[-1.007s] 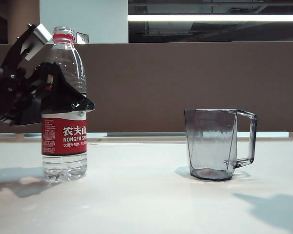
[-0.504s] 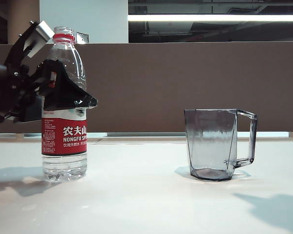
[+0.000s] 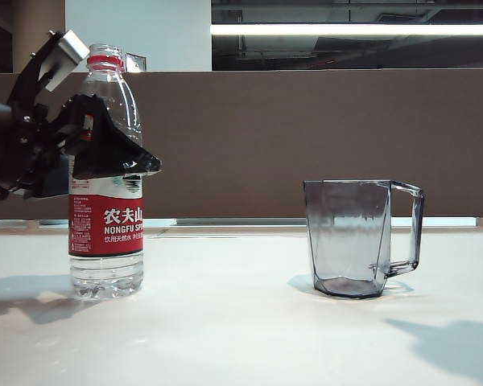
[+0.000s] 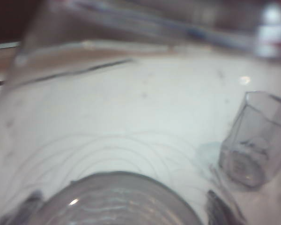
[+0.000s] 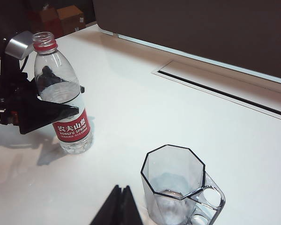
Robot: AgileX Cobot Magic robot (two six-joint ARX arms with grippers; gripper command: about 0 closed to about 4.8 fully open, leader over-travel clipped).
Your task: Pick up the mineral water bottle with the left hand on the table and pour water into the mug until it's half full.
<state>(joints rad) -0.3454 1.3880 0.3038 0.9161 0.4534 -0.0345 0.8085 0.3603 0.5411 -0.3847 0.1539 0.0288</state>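
Bottle [image 3: 106, 173] stood uncapped on table [image 3: 225, 322], left gripper [image 3: 105, 157] spread wide around it; right gripper [image 5: 118, 206] looked closed beside mug [image 3: 358, 237].

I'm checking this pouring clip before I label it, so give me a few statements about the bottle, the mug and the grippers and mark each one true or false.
1. The bottle stands upright on the table. True.
2. The bottle still has its cap on. False: the neck is open, with only the red ring below it.
3. The left gripper is at the bottle's upper body, jaws open on either side of it. True.
4. The mug lies on its side. False: it stands upright, handle away from the bottle.
5. The mug is half full. False: it looks empty.
6. The right gripper is shut, near the mug and holding nothing. True.
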